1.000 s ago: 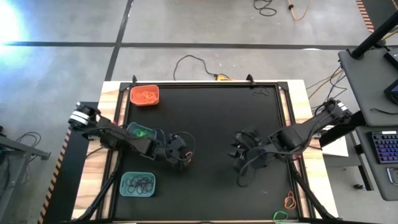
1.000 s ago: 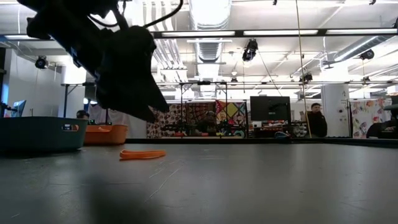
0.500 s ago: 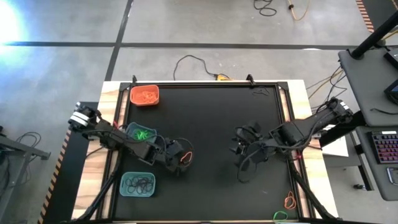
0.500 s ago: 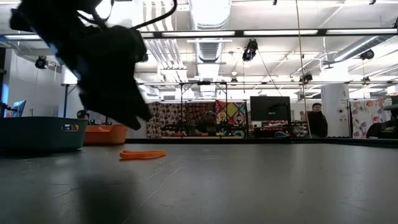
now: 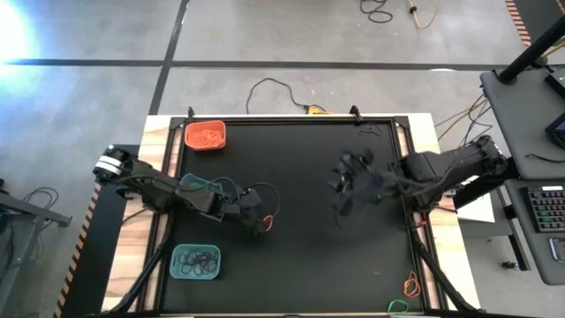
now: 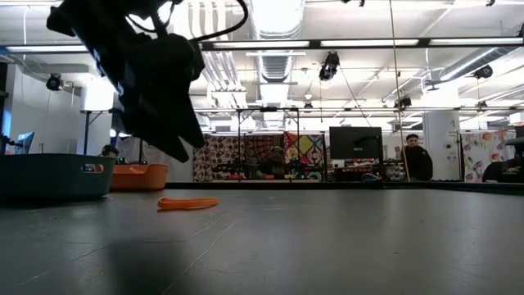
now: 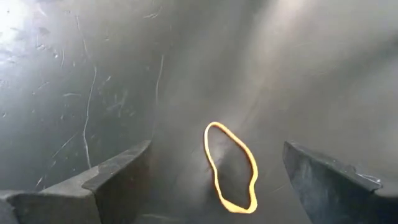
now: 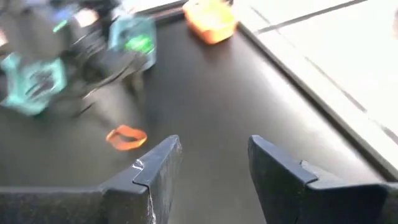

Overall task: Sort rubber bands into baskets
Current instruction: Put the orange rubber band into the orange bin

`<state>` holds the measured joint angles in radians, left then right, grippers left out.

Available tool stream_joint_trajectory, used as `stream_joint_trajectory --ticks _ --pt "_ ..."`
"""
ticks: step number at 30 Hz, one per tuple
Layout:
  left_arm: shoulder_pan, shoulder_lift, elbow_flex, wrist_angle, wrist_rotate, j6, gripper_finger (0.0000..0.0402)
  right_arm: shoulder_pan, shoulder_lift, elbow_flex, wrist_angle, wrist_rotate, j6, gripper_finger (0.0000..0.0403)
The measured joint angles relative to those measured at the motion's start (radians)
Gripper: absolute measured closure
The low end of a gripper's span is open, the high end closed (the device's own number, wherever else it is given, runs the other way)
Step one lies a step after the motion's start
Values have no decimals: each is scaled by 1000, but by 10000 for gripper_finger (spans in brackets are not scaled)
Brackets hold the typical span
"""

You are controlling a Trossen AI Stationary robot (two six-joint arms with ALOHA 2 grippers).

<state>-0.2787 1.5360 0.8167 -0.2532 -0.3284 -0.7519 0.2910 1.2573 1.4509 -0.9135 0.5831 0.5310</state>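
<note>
One orange rubber band [image 7: 230, 168] lies flat on the black mat, also showing in the low view [image 6: 188, 202]. My left gripper [image 7: 217, 186] hangs open just above it, a finger on either side, touching nothing; in the high view it [image 5: 256, 216] is at the mat's left middle. My right gripper [image 5: 344, 190] hovers open and empty over the mat's right middle [image 8: 211, 162]. The orange basket [image 5: 205, 135] stands at the far left. A teal basket [image 5: 194, 261] holding black bands stands at the near left. A second teal basket [image 5: 196, 183] is mostly under my left arm.
Loose bands lie at the mat's near right corner, one orange [image 5: 411, 284] and one green [image 5: 397, 306]. A black band [image 5: 371, 132] lies near the far edge. The mat's middle [image 5: 300, 247] is bare. People stand in the room beyond the table [image 6: 417, 160].
My right gripper has swung toward the table's far edge and risen a little, turning as it went. My left gripper dipped toward the mat, then came up slightly, staying over the orange band. The band has not moved.
</note>
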Motion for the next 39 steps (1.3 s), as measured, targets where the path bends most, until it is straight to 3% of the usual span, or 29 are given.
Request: stream_joint_trajectory --ticks 8,14,22,27,35,39 --pt "-64 -4 15 -2 59 -14 60 -90 6 0 37 -6 -71 222" --pt "-65 17 -4 26 11 1 66 -80 22 0 33 -6 -70 222" --pt "-65 154 -7 174 36 54 68 -32 22 0 28 -7 -46 222" --pt "-66 230 25 163 -45 43 72 -7 22 0 7 -7 -16 222" --pt "-65 285 39 153 -62 33 95 8 22 0 -53 -7 51 222" --pt "-68 285 41 100 -54 17 136 10 22 0 -62 -7 52 222"
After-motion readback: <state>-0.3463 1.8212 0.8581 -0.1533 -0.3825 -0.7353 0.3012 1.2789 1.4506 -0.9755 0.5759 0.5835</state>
